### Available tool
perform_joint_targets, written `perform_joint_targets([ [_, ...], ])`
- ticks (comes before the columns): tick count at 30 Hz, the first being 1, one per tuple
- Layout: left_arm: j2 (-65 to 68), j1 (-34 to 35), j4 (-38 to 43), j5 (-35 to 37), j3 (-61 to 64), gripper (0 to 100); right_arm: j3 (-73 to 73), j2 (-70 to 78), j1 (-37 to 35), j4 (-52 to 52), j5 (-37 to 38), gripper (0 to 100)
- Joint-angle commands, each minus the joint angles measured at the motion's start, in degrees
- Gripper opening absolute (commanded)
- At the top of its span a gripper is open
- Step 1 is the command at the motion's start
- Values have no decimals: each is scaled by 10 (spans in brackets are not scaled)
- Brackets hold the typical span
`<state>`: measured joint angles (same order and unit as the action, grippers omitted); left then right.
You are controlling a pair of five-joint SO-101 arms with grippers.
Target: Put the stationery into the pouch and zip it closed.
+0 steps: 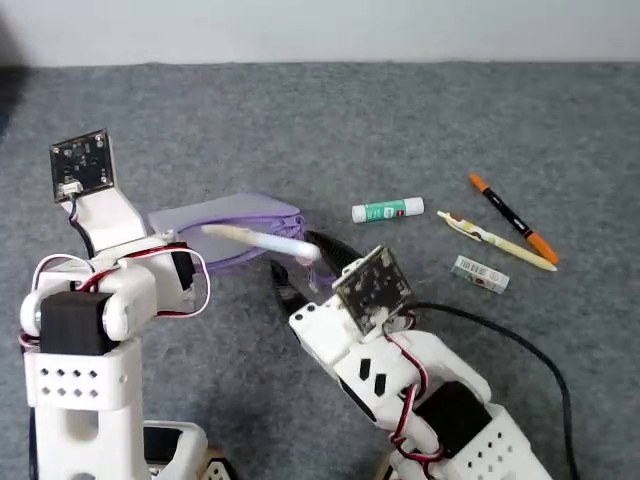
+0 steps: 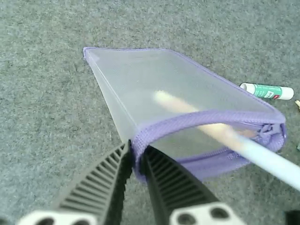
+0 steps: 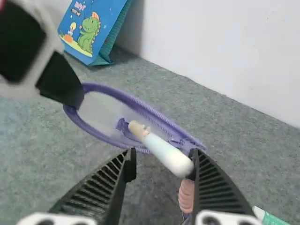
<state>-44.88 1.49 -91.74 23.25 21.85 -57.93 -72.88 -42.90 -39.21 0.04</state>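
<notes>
Chiefly at risk: the pen (image 1: 262, 241), which lies half inside the pouch (image 1: 225, 215) with its tail end jutting out of the mouth.
Cause: the right fingers (image 3: 103, 187) are spread wide and hold nothing. The tail lies between them, close against one finger, so a careless pull-back could drag the pen out again.
Second risk: the mouth could collapse.
Cause: only the left fingers (image 2: 110, 178) keep it open. They are clenched on the purple zipper rim, and if the fabric slips, the rim would likely drop onto the pen and block further loading.
Third risk: zipping too soon, since the zip would catch on the jutting tail.
Left arm pose: low over the surface (image 1: 300, 130), wrist angled down, rim pinched and lifted.
Right arm pose: low and aimed at the mouth, with a finger on either side of the pen's tail.
Waiting: the glue stick (image 1: 388, 210), orange pen (image 1: 513, 218), yellow pen (image 1: 495, 238) and eraser (image 1: 480, 273) lie on the surface, apart from the pouch.
</notes>
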Motion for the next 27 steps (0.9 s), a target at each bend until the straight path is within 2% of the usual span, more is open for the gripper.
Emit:
perform_joint_targets([
  [1, 3, -4, 4, 7, -28, 11, 103, 47, 11, -32, -34, 146],
  [6, 3, -4, 4, 7, -27, 11, 200, 102, 44, -111, -65, 141],
  [13, 3, -4, 4, 7, -27, 11, 259, 142, 152, -227, -70, 139],
  [22, 3, -1, 0, 7, -27, 11, 260, 191, 320, -372, 44, 140],
  [27, 3, -3, 0, 5, -27, 11, 260, 257, 414, -393, 143, 143],
])
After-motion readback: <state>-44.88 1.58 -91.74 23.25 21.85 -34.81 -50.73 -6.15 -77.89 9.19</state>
